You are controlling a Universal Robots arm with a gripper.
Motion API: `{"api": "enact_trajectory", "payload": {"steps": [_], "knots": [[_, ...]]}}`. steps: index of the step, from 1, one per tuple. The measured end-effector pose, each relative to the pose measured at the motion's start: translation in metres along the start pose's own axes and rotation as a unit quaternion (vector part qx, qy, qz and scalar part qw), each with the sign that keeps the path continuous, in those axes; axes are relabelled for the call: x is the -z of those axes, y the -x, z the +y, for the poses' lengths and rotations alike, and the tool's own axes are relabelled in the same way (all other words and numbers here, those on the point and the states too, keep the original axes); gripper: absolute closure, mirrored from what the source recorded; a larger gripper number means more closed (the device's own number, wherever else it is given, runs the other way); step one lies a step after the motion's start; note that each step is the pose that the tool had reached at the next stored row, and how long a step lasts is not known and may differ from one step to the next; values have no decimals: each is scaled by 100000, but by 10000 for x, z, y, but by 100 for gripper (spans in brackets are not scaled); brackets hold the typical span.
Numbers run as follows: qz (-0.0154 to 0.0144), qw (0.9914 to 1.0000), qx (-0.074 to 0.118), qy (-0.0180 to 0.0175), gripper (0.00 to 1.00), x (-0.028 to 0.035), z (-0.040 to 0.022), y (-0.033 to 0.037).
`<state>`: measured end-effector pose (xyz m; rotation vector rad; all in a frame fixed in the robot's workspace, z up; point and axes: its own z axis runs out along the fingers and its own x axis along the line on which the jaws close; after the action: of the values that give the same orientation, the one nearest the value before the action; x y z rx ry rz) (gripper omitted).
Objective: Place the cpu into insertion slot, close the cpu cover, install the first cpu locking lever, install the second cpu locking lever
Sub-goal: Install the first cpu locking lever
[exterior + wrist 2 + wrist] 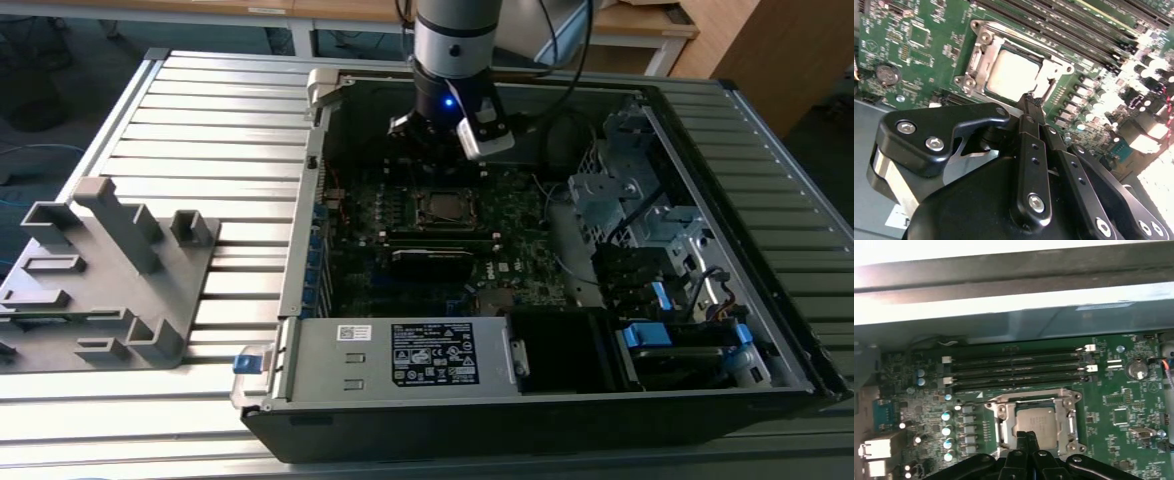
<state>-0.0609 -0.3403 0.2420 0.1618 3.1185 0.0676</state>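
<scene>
**Open computer case, with the gripper at the processor socket.** In the exterior view a computer case [302, 200] lies with its side open on a slatted metal table [174, 140]. A grey moulded fixture [107, 270] stands on the table well apart from the case, toward the exterior view's left. The arm [454, 40] comes down into the far part of the case, above the green motherboard [919, 45]. A labelled power supply [400, 350] sits along the near wall.

The insertion slot [447, 206] lies near the middle of the board. The cpu [1011, 75] is already seated in it, flat, with its dull grey top facing up. The cpu cover [1070, 412] lies down around the chip as a silvery frame, and the grey top shows through its square window. The position of the two locking levers cannot be told from these views.

The gripper [1031, 101] has its two dark fingertips [1020, 440] drawn together, and nothing is visible between them. In both wrist views the tips are at the edge of the cover (whether they touch the metal or hang just above it cannot be told).

Four long black memory slots [1014, 371] run parallel just beside the socket. A round coin battery [887, 74] sits on the board, well apart from the gripper.
</scene>
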Motion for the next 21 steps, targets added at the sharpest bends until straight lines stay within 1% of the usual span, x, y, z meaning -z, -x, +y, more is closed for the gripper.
{"api": "enact_trajectory", "payload": {"steps": [4,6,8,10,16,21], "knots": [[-1,100000,-7,2,89,-4,-10,-95],[-4,100000,0,7,89,-6,-14,-132],[-4,100000,-2,3,89,-5,-13,-132],[0,100000,-3,-5,89,15,-13,-132],[-2,100000,-8,2,89,121,-8,-131],[-4,100000,-6,9,89,126,-8,-131]]}}
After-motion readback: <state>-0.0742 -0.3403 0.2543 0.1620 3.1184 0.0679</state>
